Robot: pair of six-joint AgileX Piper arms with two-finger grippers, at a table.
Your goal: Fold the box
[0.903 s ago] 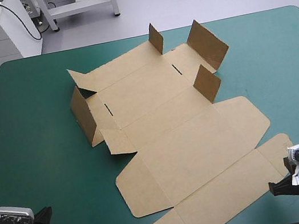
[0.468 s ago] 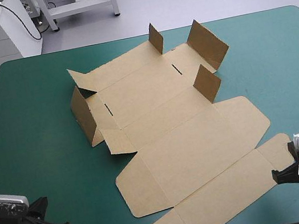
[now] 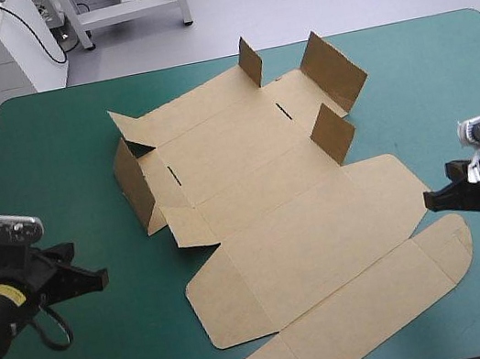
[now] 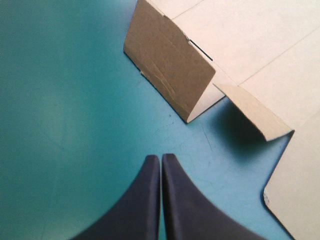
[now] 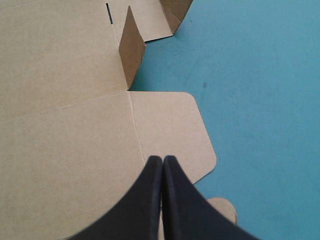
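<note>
Box (image 3: 287, 236) lies mostly flat mid-table (image 3: 50, 157), four small flaps upright, main walls not yet raised. Left gripper (image 4: 161, 159) and right gripper (image 5: 162, 160) flank it, fingers pressed together and empty, probably staged for an approach.

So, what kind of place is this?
Probably a robot lab workbench: a teal-green covered table, the left gripper and right gripper at its sides, and a cut brown box with some walls raised.

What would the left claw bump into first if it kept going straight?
Probably the raised flap of the box. The left claw, shut, points at it across bare cover, but its height is hard to judge.
</note>
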